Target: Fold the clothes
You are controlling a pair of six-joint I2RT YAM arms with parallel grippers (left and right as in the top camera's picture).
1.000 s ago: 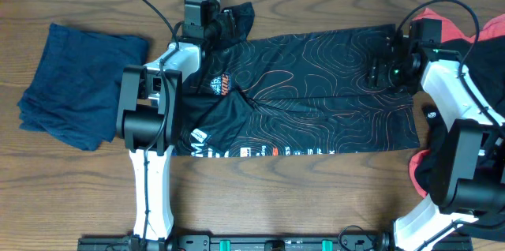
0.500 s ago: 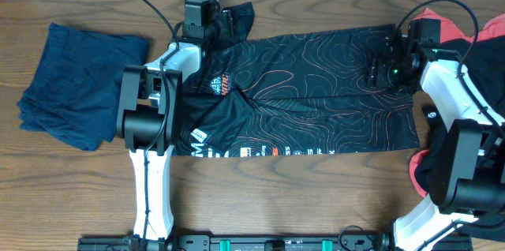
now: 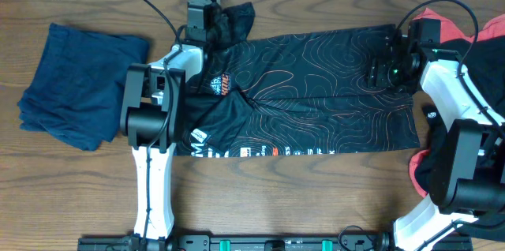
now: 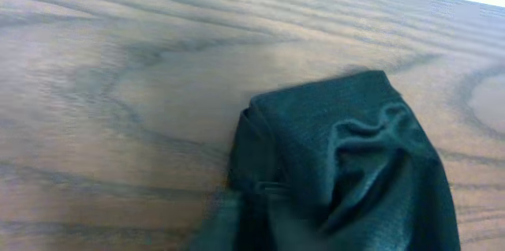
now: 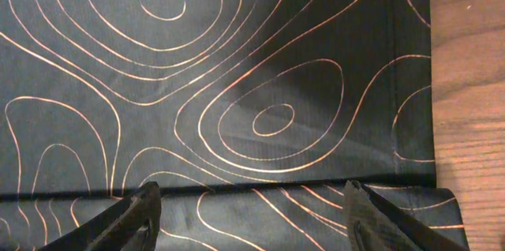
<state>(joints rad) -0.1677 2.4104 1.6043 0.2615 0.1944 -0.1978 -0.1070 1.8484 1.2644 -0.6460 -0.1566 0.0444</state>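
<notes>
The black jersey (image 3: pixel 316 85) with thin orange contour lines lies spread flat across the table's middle, lettering along its near edge. My left gripper (image 3: pixel 216 22) sits at the far left corner, shut on the jersey's bunched sleeve (image 4: pixel 347 172), which shows in the lower right of the left wrist view. My right gripper (image 3: pixel 380 73) hovers over the jersey's right end. It is open, with its fingertips (image 5: pixel 140 210) spread wide just above a fold line in the cloth (image 5: pixel 260 109), holding nothing.
A navy garment (image 3: pixel 79 81) lies folded at the left. Red cloth (image 3: pixel 442 24) and a dark heap (image 3: pixel 422 168) lie by the right arm's base. The table's far edge runs just behind the left gripper.
My left gripper has shut on the sleeve and its arm has shifted slightly right. The right arm and the jersey's body have not moved.
</notes>
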